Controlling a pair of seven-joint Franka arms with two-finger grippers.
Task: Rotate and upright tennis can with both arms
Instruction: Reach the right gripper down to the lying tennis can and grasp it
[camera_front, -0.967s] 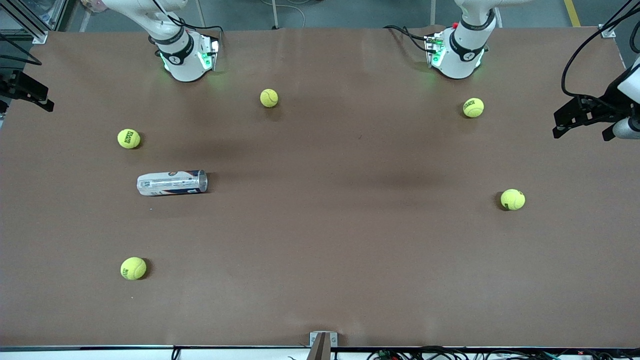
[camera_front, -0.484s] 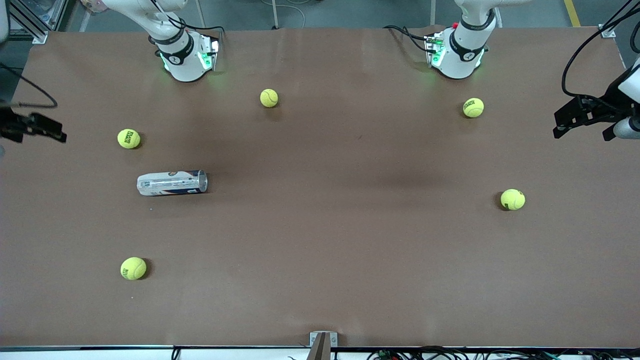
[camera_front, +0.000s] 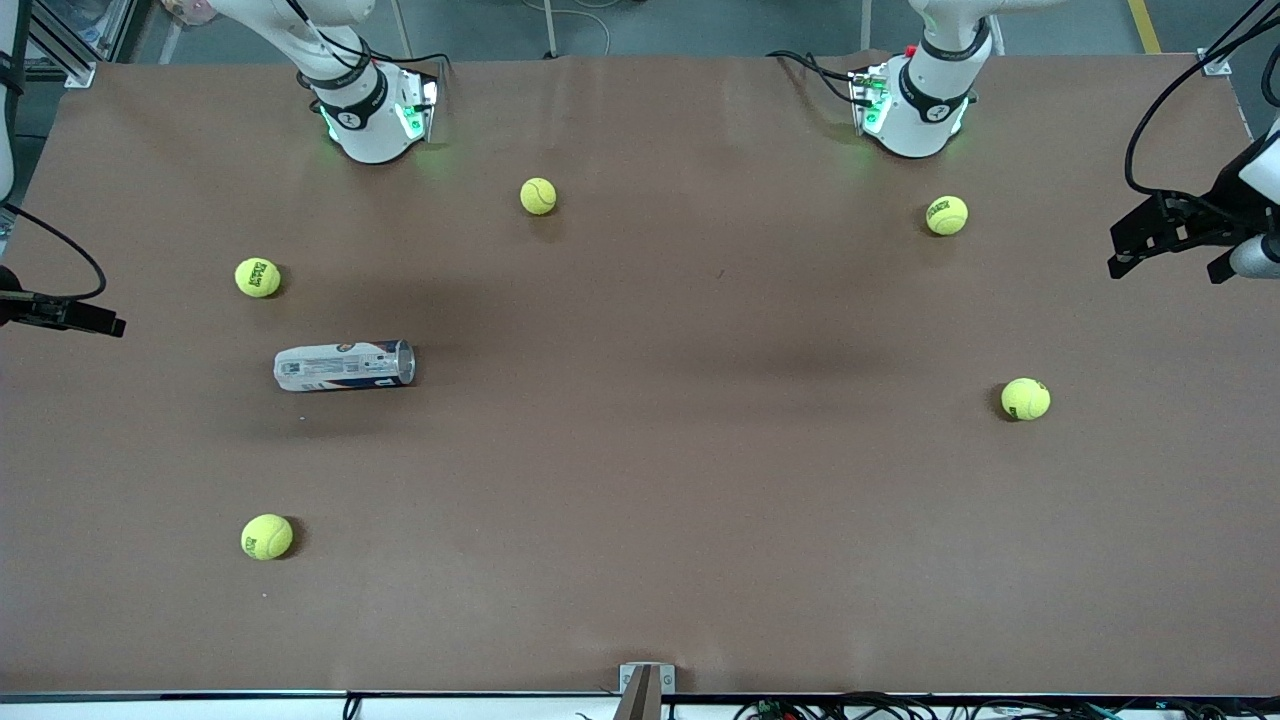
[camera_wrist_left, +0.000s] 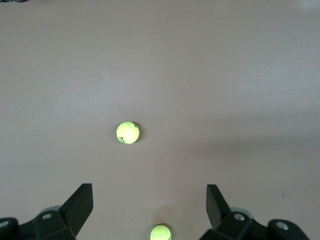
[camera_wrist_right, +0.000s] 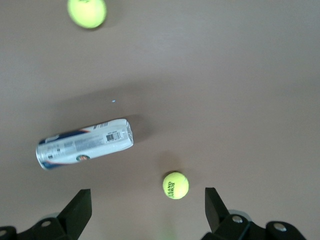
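Observation:
The tennis can (camera_front: 343, 366) lies on its side on the brown table, toward the right arm's end; its white and navy label shows in the right wrist view (camera_wrist_right: 85, 143). My right gripper (camera_front: 70, 315) hangs open over the table's edge at that end, well clear of the can, with nothing between its fingers (camera_wrist_right: 80, 207). My left gripper (camera_front: 1162, 268) hovers open and empty over the table's edge at the left arm's end, where its wrist view shows only tennis balls below its fingers (camera_wrist_left: 82, 200).
Several yellow-green tennis balls lie scattered: one (camera_front: 258, 277) farther from the front camera than the can, one (camera_front: 266, 537) nearer, one (camera_front: 538, 196) between the arm bases, and two (camera_front: 946, 215) (camera_front: 1025, 399) toward the left arm's end.
My right gripper has swung along the table's end, coming roughly level with the can. The left gripper and the can have stayed where they were.

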